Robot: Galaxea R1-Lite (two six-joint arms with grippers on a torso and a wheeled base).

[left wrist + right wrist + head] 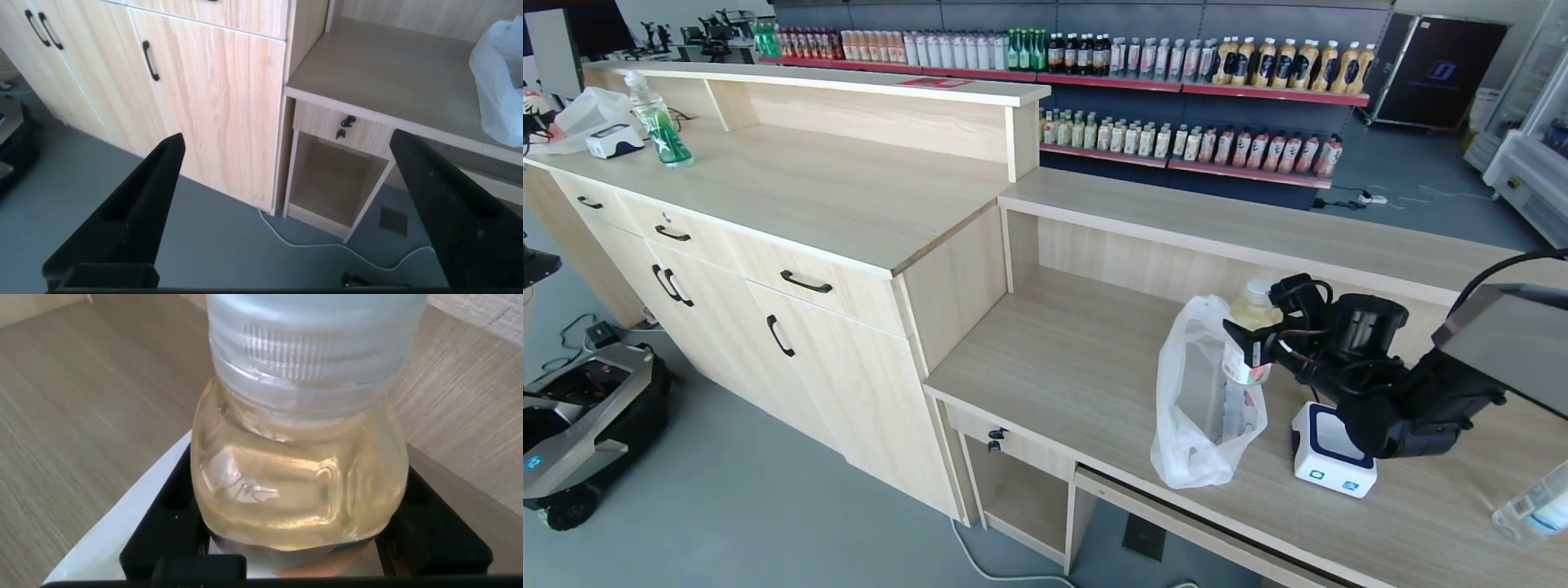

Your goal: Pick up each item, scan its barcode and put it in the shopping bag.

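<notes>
Noted: pale wood desk [1054, 359] beneath my right fingers [1241, 333]. Taller cabinet [221, 106] with black handles [149, 60] stands beyond my left fingers [131, 212], grey floor [229, 245] under them. Shelves of bottled drinks [1201, 88] well beyond my right fingers; black case [1437, 69] farther off, same side

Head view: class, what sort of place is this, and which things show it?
Probably a shop checkout, perhaps a mock one: shelves of bottled drinks behind, a wooden counter with a scanner, and a shopping bag.
</notes>
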